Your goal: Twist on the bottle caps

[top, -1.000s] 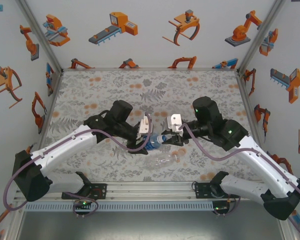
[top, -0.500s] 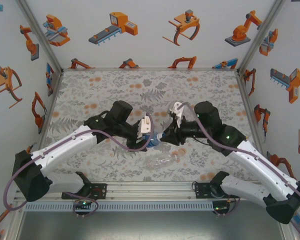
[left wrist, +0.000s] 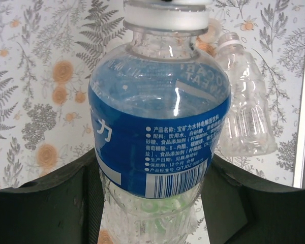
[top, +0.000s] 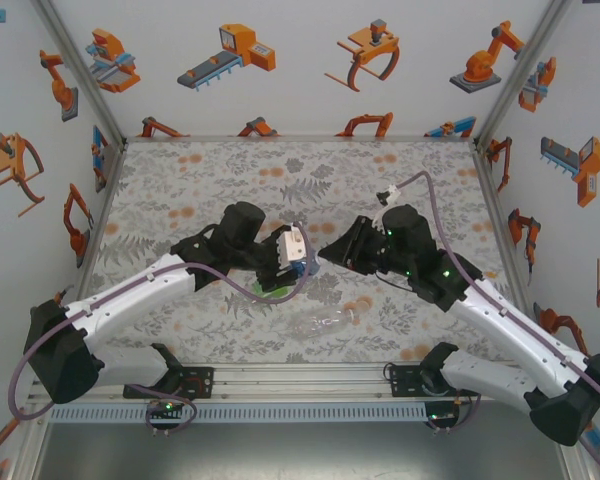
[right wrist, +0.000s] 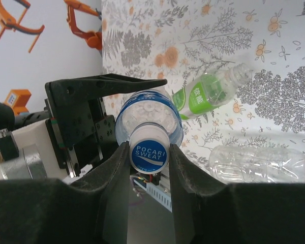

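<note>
Rotated since a second ago: right gripper (right wrist: pixel 148 148), pinched narrow on cap (right wrist: pixel 148 155) atop blue bottle (left wrist: pixel 160 137). Left gripper (left wrist: pixel 150 203) clasps bottle's body, mid-table. Green bottle (right wrist: pixel 208 91), clear bottle (right wrist: pixel 259 163) lie nearby.

- Counter (top: pixel 180 180) covered edge to edge by a grey fern-and-flower printed mat (top: pixel 400 170) with orange spots.
- Long colourless clear plastic bottle (top: pixel 325 322) lying on its side on the mat, toward the near edge.
- Green-tinted clear plastic bottle (right wrist: pixel 208 91) with green label, also lying on its side, near but apart from the colourless one.
</note>
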